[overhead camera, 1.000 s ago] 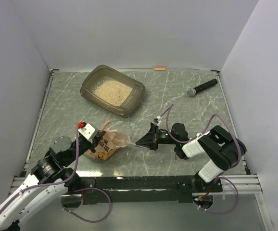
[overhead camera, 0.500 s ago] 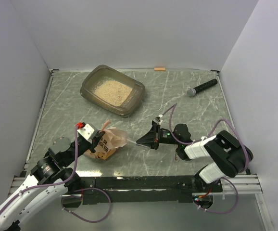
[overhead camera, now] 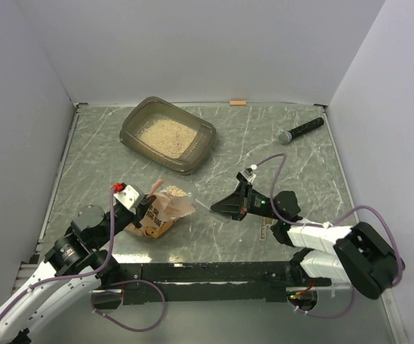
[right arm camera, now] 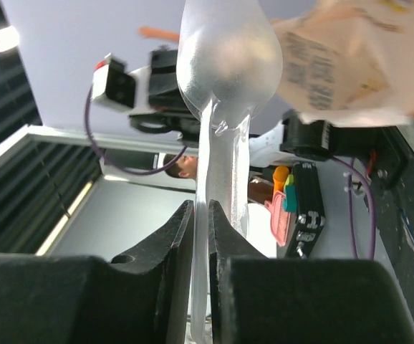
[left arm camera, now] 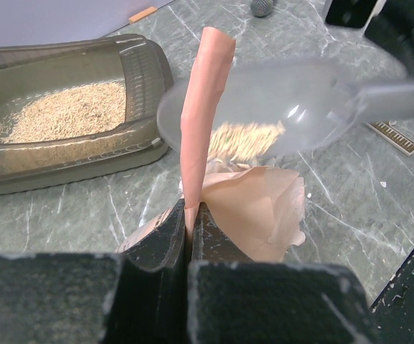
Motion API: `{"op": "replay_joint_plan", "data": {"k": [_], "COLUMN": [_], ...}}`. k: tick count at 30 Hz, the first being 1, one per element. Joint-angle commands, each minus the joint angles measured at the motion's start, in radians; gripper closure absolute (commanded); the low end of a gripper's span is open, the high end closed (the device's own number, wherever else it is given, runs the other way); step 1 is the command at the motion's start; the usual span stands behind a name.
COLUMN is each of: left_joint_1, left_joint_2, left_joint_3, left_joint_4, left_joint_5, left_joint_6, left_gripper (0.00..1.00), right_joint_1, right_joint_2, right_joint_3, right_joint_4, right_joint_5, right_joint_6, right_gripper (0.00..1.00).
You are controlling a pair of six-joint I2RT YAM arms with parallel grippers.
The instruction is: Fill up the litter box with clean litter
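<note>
My left gripper [left arm camera: 191, 215] is pinched fully closed on the pink torn strip [left arm camera: 207, 93] of the orange-pink litter pouch [overhead camera: 158, 213]; the pouch sits on the marbled table [overhead camera: 92, 165] in front of my left arm, its mouth turned up and toward my right. My right gripper [right arm camera: 202, 215] is clamped narrow on the handle of a clear plastic scoop [left arm camera: 264, 107], whose bowl hangs just above the pouch's mouth. The litter box [overhead camera: 127, 135] lies well apart from the pouch, at the far side and left of centre; a bed of beige litter [overhead camera: 165, 134] covers part of its floor, so I judge the filling partly done and another scoopful in hand. Granules show through the bowl from my left wrist; I cannot tell whether they lie in the scoop or in the pouch beneath it.

To do it well: hold the strip taut and upward, so that the mouth gapes and the pouch does not slump; bring the bowl in low along the opening, not down onto the crinkled wall, which would likely fold and spill; lift with the bowl level, since the smooth handle could turn between my fingers; carry it across without tilting; tip only once the bowl is inside the box's rim.
</note>
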Motion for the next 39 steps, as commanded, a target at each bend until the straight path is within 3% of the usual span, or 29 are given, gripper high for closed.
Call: {"op": "replay_joint_plan", "data": {"k": [1, 6, 13, 19, 27, 31, 39], "left_joint_1": [-0.005, -0.005, -0.005, -0.005, -0.005, -0.005, -0.003], "left_joint_2": [-0.018, -0.020, -0.023, -0.026, -0.034, -0.034, -0.047], "left_joint_3": [0.010, 0.010, 0.010, 0.012, 0.012, 0.013, 0.015], "left_joint_4": [0.084, 0.084, 0.085, 0.084, 0.082, 0.082, 0.077], "left_joint_5": [0.018, 0.018, 0.015, 0.012, 0.009, 0.009, -0.003], "left_joint_6": [-0.022, -0.022, -0.024, -0.024, -0.024, -0.024, -0.027], "left_gripper": [0.99, 0.99, 0.99, 0.99, 0.99, 0.99, 0.99], "right_joint_1": [-0.006, -0.005, 0.003, 0.013, 0.039, 0.038, 0.041], "right_joint_2": [-0.104, -0.135, -0.092, -0.084, -0.206, -0.251, -0.286], "right_joint_3": [0.003, -0.010, -0.057, -0.044, 0.061, 0.147, 0.243], "right_joint_4": [-0.073, -0.121, -0.052, -0.130, -0.549, -0.858, -1.066], "right_joint_5": [0.038, 0.050, 0.070, 0.058, 0.023, 0.021, 0.012], "right_joint_6": [-0.075, -0.083, -0.057, -0.109, -0.342, -0.480, -0.610], "right_gripper": [1.00, 1.00, 1.00, 1.00, 1.00, 1.00, 1.00]}}
